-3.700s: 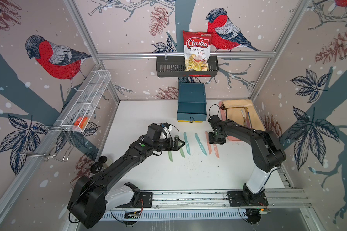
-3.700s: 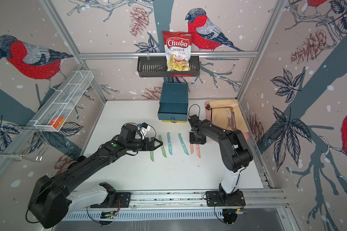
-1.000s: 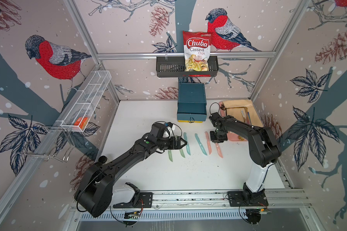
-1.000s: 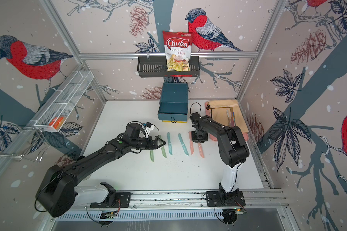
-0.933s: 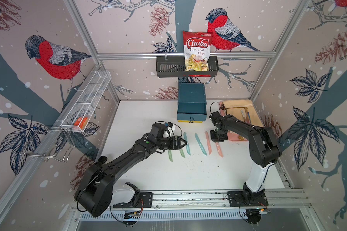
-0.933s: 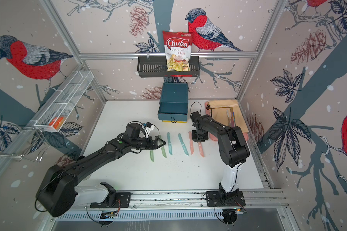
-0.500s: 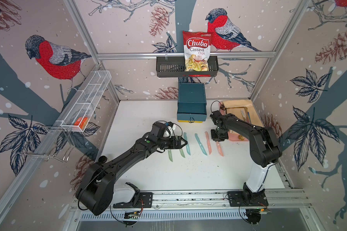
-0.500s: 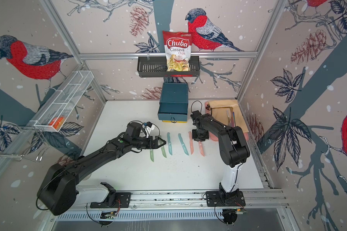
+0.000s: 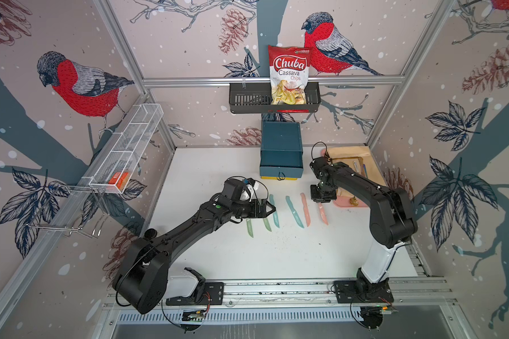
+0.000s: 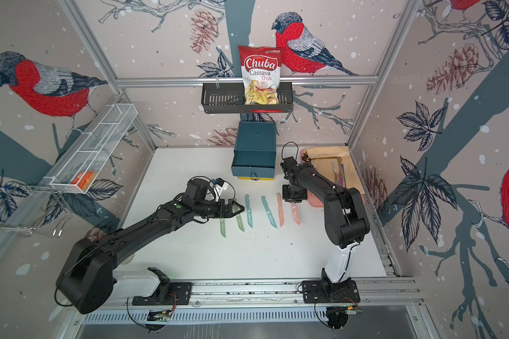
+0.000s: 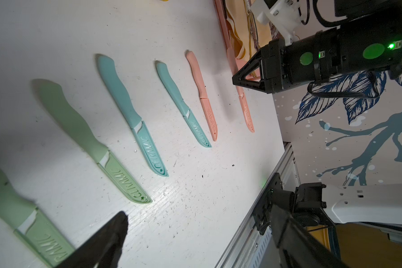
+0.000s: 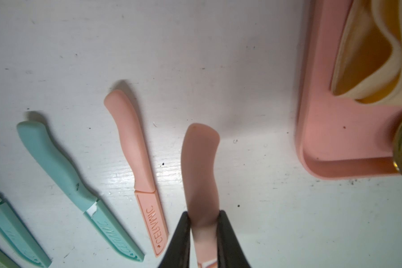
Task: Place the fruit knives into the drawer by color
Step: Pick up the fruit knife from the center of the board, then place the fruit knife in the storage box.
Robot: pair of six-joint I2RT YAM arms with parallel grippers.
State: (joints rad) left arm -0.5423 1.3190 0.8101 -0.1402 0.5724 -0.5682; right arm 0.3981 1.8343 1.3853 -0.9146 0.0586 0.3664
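My right gripper (image 12: 203, 219) is clamped on the handle of the end salmon pink fruit knife (image 12: 201, 162), lifted from the row of six on the white table (image 9: 276, 258), just beside the pink tray (image 12: 334, 139). My left gripper (image 9: 267, 209) hangs with jaws spread wide over the two sage green knives (image 9: 249, 229). Behind the row, the three-drawer chest (image 9: 281, 136) has its top drawer (image 9: 280, 161) pulled out.

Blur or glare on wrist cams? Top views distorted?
Left wrist: nearest green knife and left gripper fingertip blurred, glare on table. Right wrist: right gripper fingers soft around pink knife. Both top views: sharp, evenly lit, posts splay outward.
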